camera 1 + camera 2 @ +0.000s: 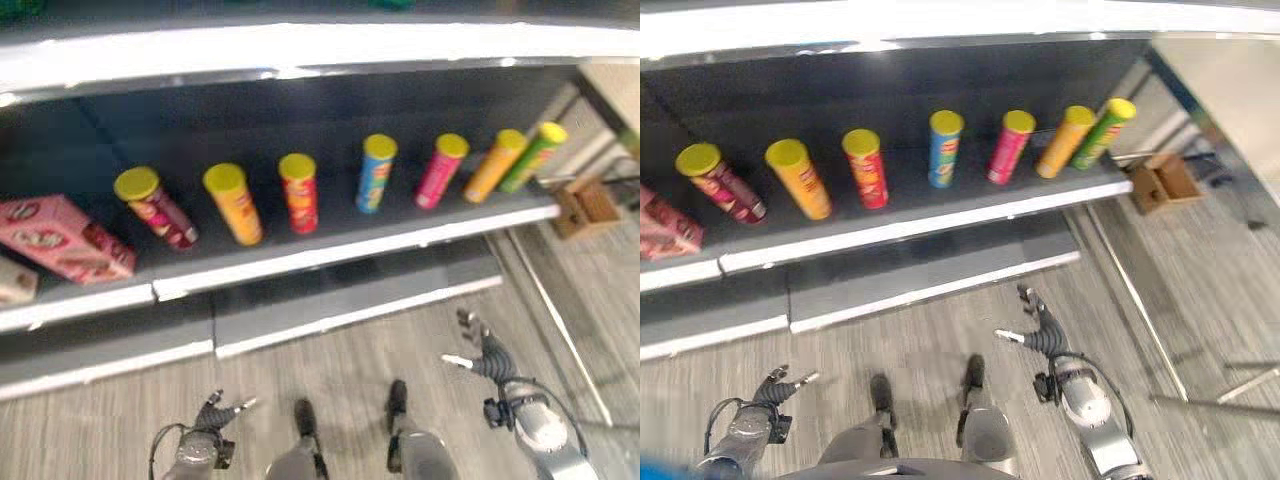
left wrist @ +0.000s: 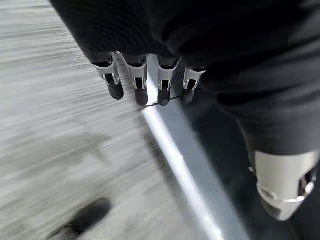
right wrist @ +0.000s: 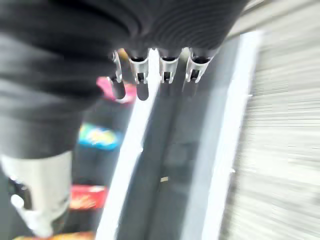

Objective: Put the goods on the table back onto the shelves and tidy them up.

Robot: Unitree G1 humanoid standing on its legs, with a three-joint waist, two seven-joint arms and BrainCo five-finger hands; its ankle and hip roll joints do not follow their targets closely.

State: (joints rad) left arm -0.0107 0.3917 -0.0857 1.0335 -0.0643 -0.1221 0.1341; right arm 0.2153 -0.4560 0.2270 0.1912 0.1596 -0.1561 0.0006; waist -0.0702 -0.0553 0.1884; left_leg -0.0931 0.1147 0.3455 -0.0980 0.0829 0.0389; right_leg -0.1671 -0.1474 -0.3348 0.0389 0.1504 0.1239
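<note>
I am standing the robot in front of the shelf (image 1: pixel 330 255) with both hands hanging low over the floor (image 1: pixel 330 370), and neither is carrying anything. The left hand (image 1: pixel 212 415) is hanging with its fingers (image 2: pixel 141 90) straight and relaxed. The right hand (image 1: pixel 482 356) is doing likewise, its fingers (image 3: pixel 165 72) loosely spread and its thumb sticking out to the side.

The goods I can see are already sitting on the shelf: a row of seven yellow-lidded cans, namely a maroon can (image 1: pixel 158 210), an orange-yellow can (image 1: pixel 233 204), a red can (image 1: pixel 299 193), a blue can (image 1: pixel 375 173), a pink can (image 1: pixel 440 170), an orange can (image 1: pixel 493 165) and a green can (image 1: pixel 531 156). A pink box (image 1: pixel 62 238) is lying on its side at the left end. All of them are well apart from both hands, up and ahead.

As I judge it, the step in hand is turning toward the table. The orange and green cans are crowding together at the right end, and the box is lying skewed. To do it well I should be keeping both hands clear of the shelf and the cans as I turn, so none topples into its neighbour.
</note>
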